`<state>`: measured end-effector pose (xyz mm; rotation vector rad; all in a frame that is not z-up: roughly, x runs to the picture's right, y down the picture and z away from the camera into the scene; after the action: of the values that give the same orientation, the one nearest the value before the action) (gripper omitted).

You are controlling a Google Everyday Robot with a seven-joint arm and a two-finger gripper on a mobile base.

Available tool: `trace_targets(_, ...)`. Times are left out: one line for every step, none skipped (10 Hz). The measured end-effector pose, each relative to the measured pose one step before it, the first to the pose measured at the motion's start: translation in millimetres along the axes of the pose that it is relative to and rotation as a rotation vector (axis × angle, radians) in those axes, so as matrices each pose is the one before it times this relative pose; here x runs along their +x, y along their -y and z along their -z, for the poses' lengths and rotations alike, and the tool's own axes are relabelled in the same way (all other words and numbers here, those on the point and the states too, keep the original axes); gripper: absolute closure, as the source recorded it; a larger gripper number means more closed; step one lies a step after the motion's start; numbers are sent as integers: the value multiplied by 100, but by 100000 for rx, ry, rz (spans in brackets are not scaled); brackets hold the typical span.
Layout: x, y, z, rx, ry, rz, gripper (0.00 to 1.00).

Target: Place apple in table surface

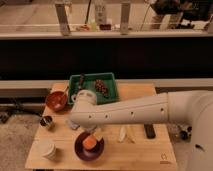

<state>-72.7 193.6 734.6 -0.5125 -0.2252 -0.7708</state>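
The apple (pixel 89 143) sits on the dark maroon plate (pixel 78 150) near the front of the bench (pixel 145 156), not yet on bare wood. It looks small, firm and smooth, likely light but apt to roll, so a hold across its widest middle seems best. The gripper (pixel 92 132) hangs just above it, mostly hidden under the arm; its jaws appear spread wide, holding nothing.

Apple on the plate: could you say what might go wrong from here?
The claw hangs just above the apple on the dark maroon plate; a poor grasp could roll it off or drag the plate. The arm, stretched over the table surface, might sweep the pale pieces beside it.
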Motion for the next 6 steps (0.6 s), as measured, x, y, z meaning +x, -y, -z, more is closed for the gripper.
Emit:
trace_targets(-163,62,-566,249,1097,242,20)
trace_targets(-267,149,-714,599,1694,613,20)
trace_targets(-73,11,-463,460,1094,208,20)
trace_targets(-79,15,-437,423,1035,222,20)
trace_targets(-97,18,-305,296,859,220,20)
trace_targets(-61,37,-390,467,1132,169,20)
